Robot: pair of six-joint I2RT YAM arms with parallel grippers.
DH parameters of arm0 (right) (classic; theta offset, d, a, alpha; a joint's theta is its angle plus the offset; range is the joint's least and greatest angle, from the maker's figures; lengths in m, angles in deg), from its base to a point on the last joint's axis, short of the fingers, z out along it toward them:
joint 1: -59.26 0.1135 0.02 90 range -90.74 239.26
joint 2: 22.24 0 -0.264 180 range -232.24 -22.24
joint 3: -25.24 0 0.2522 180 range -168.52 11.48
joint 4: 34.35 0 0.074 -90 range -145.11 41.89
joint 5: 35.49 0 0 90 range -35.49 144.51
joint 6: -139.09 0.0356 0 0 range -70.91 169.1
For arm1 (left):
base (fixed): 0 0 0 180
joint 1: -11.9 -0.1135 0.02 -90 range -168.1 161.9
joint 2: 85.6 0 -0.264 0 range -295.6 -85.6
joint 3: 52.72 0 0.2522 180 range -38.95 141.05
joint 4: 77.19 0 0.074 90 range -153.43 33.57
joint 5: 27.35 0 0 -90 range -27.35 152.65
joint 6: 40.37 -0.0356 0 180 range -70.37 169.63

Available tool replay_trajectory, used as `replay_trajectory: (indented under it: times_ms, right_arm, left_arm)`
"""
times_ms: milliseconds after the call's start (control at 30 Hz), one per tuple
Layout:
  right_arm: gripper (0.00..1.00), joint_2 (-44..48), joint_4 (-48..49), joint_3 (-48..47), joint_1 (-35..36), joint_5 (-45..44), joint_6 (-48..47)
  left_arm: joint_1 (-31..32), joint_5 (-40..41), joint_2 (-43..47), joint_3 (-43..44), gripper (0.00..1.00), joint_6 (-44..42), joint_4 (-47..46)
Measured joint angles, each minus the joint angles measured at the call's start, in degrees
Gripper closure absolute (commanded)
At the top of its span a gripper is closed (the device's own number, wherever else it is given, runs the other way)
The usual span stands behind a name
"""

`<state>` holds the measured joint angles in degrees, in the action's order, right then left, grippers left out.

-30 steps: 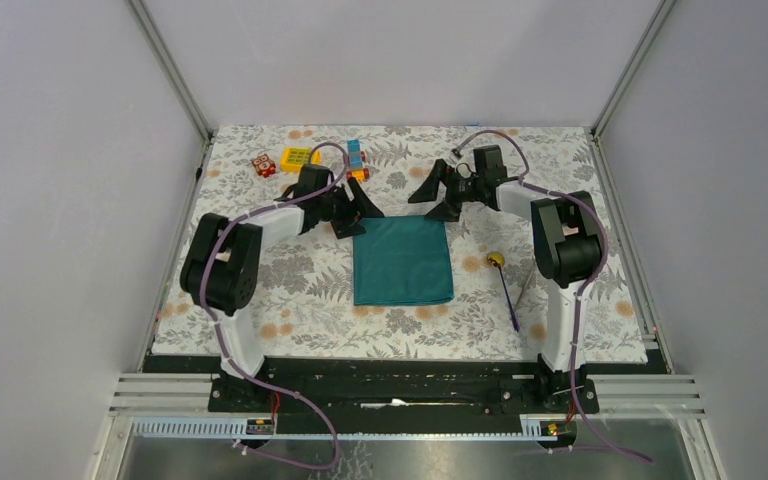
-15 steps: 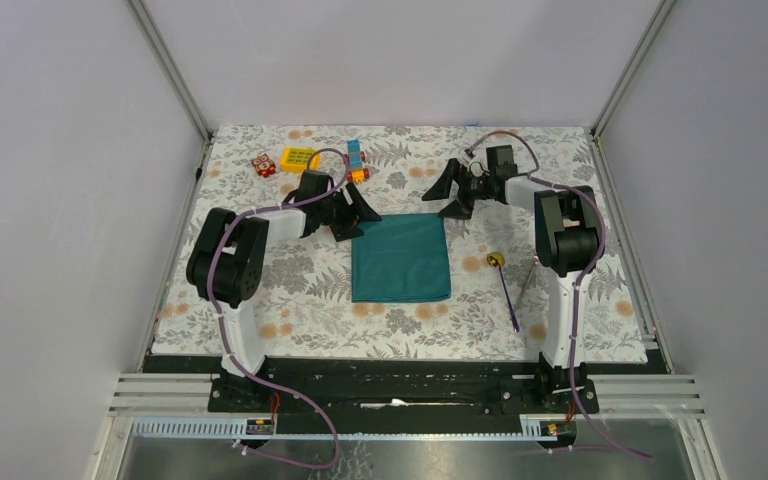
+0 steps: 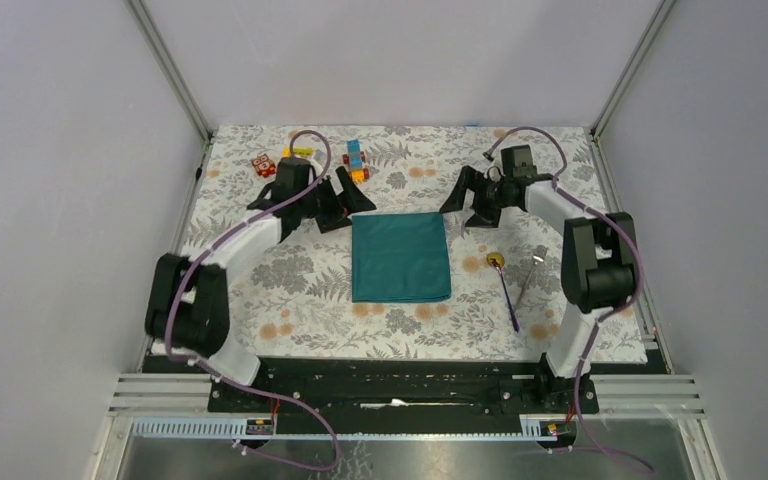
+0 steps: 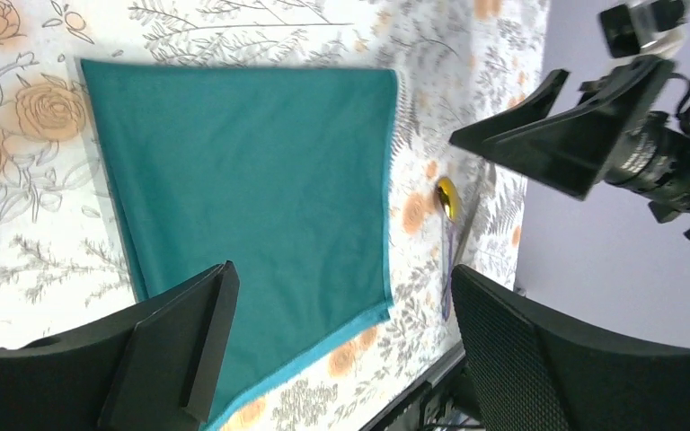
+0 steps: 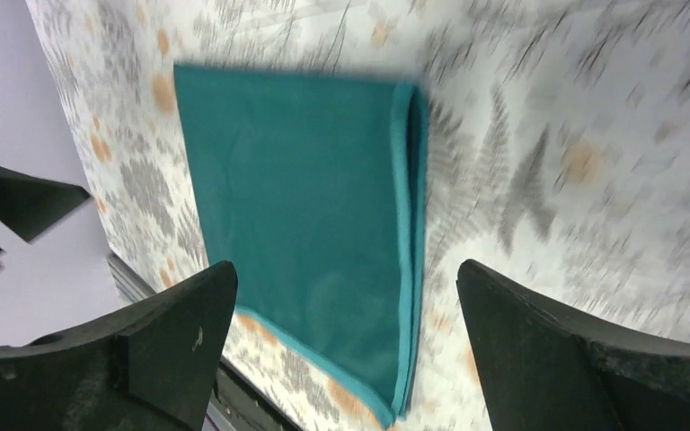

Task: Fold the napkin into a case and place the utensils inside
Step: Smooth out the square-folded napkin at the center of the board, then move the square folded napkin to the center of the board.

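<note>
The dark teal napkin (image 3: 400, 257) lies flat and folded into a rectangle in the middle of the table, with nothing holding it; it also fills the left wrist view (image 4: 252, 171) and the right wrist view (image 5: 305, 180). My left gripper (image 3: 345, 205) hovers open off its far left corner, jaws empty (image 4: 341, 296). Off the far right corner, my right gripper (image 3: 465, 207) is open and empty too (image 5: 346, 287). The utensils rest right of the napkin: a purple-handled spoon with a gold head (image 3: 505, 285) and a slim silver piece (image 3: 528, 278).
Toy blocks sit at the back left: a red one (image 3: 263, 165), a yellow one (image 3: 295, 155) partly behind the left arm, and a blue-orange one (image 3: 356, 160). Grey walls enclose the floral table (image 3: 260, 290). The black rail (image 3: 400, 385) runs along the near edge.
Both arms have drawn back from the napkin's far edge, the left to the left and the right to the right. The left jaws have spread wider. The napkin stayed flat.
</note>
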<state>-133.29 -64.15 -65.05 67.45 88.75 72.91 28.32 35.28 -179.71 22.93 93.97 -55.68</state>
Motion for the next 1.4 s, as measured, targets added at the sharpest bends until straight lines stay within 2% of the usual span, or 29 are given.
replay_trajectory:
  times_ms: [167,267,367,533,667,1000,1100,1167,1400]
  right_arm:
    - [0.0,11.69,0.5,12.35,5.22,-2.75,1.2]
    - [0.01,15.85,0.79,19.15,8.74,-3.21,2.12]
    - [0.03,19.41,-0.28,24.04,9.42,-3.45,2.21]
    - [0.03,25.27,-2.34,28.13,9.11,-3.39,1.7]
    - [0.03,28.0,-1.88,29.83,9.11,-3.28,1.53]
    - [0.03,28.2,0.81,31.85,9.11,-3.08,1.88]
    - [0.03,28.06,1.4,31.85,9.11,-2.99,1.79]
    - [0.03,27.63,1.77,31.85,9.11,-2.64,1.66]
    - [0.03,25.99,2.32,31.85,9.11,-1.66,1.6]
  left_arm:
    - [0.0,-0.22,13.31,-10.08,0.19,-1.46,0.68]
    - [0.02,0.68,16.74,-17.29,0.28,-2.6,2.86]
    - [0.61,3.08,18.32,-24.06,0.38,-2.75,5.18]
    - [5.95,10.16,23.87,-31.89,0.5,-0.74,6.25]
    - [8.81,13.81,25.7,-34.07,0.55,0.44,5.35]
    - [9.2,15.39,21.94,-34.23,0.56,0.26,0.33]
    - [9.46,14.36,19.67,-34.03,0.47,0.48,-2.29]
    - [9.62,13.57,18.6,-33.53,0.45,0.57,-3.8]
    - [10.36,13.03,16.48,-33.22,0.6,1.14,-6.62]
